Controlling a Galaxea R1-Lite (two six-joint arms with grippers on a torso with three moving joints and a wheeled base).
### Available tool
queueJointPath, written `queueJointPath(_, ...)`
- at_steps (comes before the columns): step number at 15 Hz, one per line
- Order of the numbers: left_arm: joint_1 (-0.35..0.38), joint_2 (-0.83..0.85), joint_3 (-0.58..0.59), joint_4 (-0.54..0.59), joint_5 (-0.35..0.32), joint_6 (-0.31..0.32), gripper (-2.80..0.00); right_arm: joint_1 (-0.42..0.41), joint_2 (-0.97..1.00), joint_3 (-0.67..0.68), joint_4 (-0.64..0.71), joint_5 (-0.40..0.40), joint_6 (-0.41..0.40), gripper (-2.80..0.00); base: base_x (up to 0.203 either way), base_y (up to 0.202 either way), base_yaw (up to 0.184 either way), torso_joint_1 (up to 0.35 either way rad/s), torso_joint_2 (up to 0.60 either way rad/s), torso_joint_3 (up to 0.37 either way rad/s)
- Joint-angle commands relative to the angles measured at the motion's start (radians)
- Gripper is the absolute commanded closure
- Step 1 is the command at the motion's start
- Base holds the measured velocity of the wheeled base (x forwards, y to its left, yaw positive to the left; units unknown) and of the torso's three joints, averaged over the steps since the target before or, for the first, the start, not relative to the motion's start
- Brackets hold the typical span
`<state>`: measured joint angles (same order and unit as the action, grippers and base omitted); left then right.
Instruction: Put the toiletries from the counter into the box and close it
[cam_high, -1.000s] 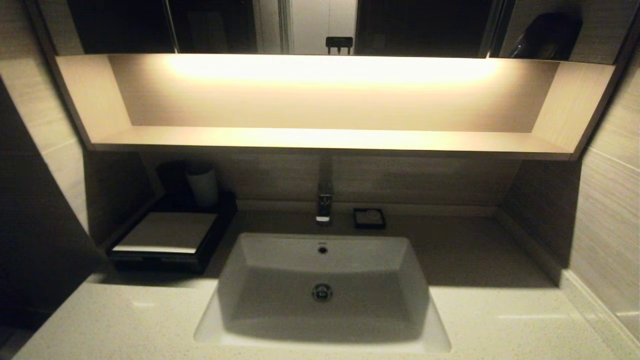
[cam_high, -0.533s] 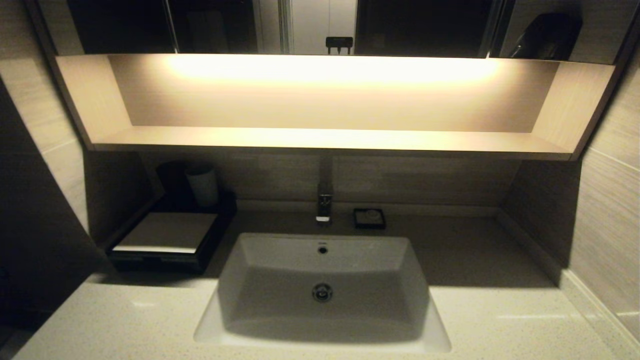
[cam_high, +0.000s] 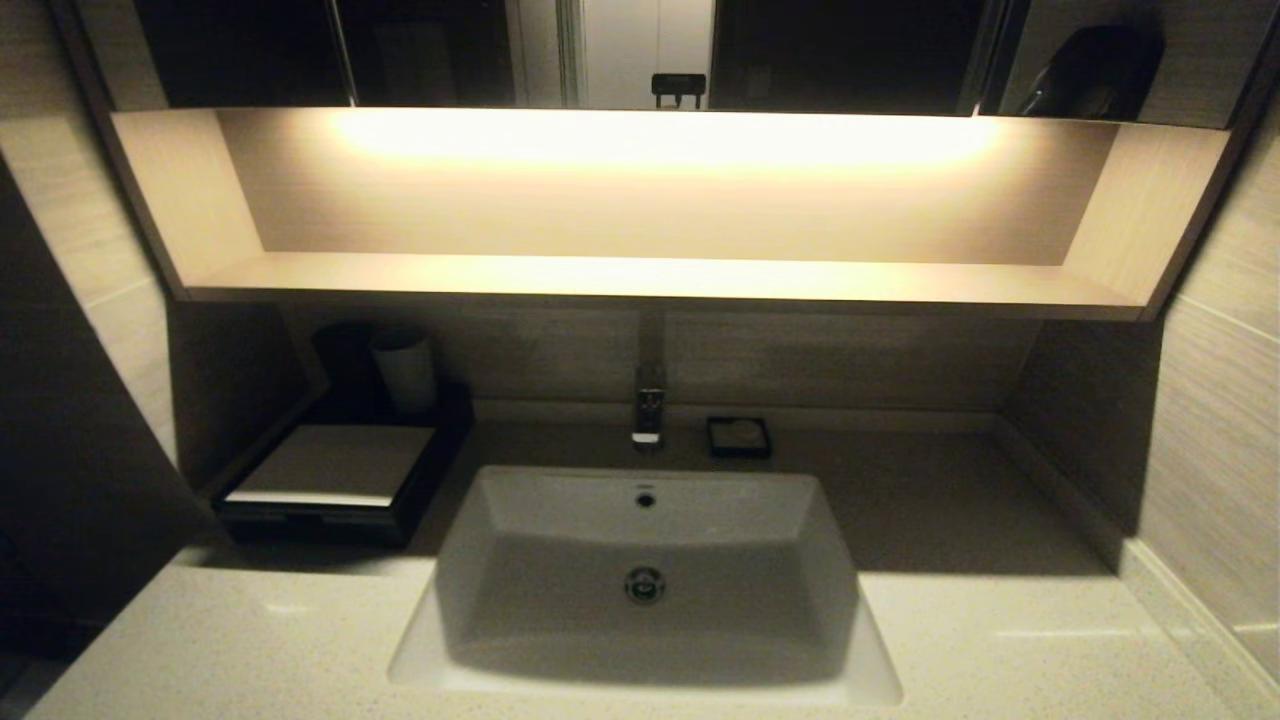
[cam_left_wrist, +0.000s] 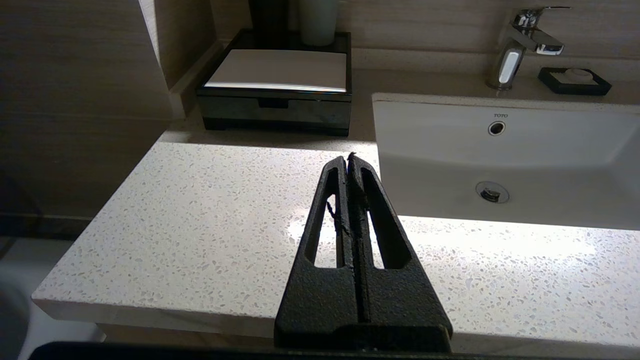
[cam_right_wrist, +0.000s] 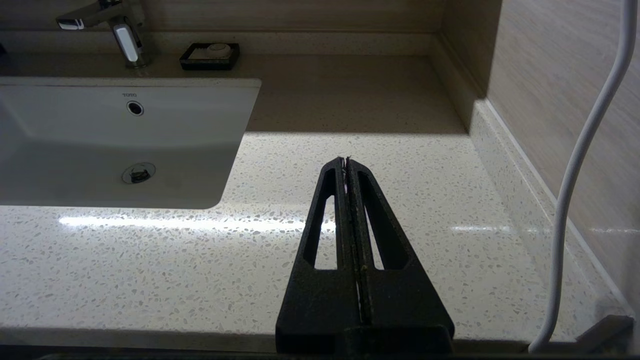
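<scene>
Left gripper (cam_left_wrist: 348, 159): fingers pressed together, holding nothing, poised over the near left edge of the counter (cam_left_wrist: 200, 210).
Right gripper (cam_right_wrist: 346, 161): fingers likewise pressed together and empty, above the counter's near right part.
Box (cam_left_wrist: 276, 95): at the back left against the wall, drawer pushed in, pale top panel bare; well apart from both grippers.
Toiletries: none can be made out on the counter.
Cup (cam_high: 404, 371): upright on the back of the box's top.
Basin (cam_high: 645, 580): sunk between the two grippers.
Tap (cam_left_wrist: 520, 45): behind the basin.
Black dish (cam_right_wrist: 209, 55): just beside the tap, a white piece in it.
White cable (cam_right_wrist: 575, 200): hangs along the right wall.
</scene>
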<state>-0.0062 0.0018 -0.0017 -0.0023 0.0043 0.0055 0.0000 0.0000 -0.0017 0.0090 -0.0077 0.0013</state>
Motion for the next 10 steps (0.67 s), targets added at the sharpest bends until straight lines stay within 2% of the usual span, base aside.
queueJointPath(1,0.0,0.0,0.0,-0.001,0.0,0.001,0.0,0.0,0.0,0.0,0.0,0.0,0.0,0.0,0.0,0.0,0.0,0.0,0.0,0.0)
queueJointPath(10,0.0,0.0,0.0,-0.001,0.0,0.001,0.0,0.0,0.0,0.0,0.0,0.0,0.0,0.0,0.0,0.0,0.0,0.0,0.0,0.0)
